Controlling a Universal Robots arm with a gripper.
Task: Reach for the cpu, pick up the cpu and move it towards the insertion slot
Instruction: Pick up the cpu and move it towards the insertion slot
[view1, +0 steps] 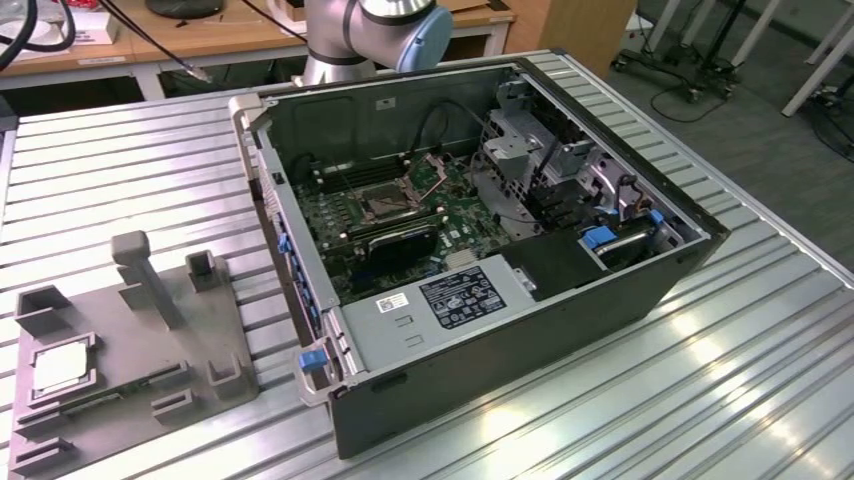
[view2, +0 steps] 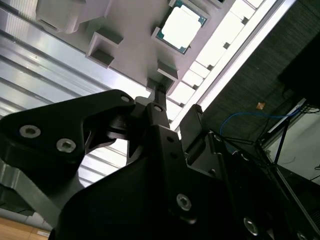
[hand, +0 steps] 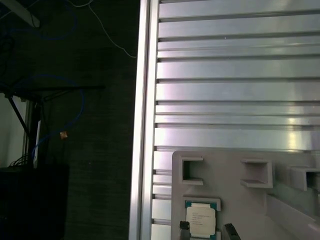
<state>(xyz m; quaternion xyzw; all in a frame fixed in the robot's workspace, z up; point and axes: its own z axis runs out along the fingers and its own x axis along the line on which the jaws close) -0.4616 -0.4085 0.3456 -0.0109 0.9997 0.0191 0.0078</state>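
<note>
The cpu (view1: 56, 368), a pale square chip, lies flat in a recess of the grey tray (view1: 200, 330) at the exterior view's left. In both wrist views it shows beyond my fingertips, with the cpu (hand: 201, 221) in line with the gap between them. My gripper (hand: 207, 232) is open and hangs some way above the chip, holding nothing. The second wrist view shows the black gripper (view2: 175, 107) body with the cpu (view2: 180, 27) ahead of it. The insertion slot (view1: 380, 205) sits on the motherboard inside the open computer case.
The computer case (view1: 534, 330) lies on its side on the slatted aluminium table (view1: 747, 380). Upright posts (view1: 144, 275) rise from the tray near the chip. The table edge (hand: 142, 125) runs close to the tray, with dark floor and cables beyond.
</note>
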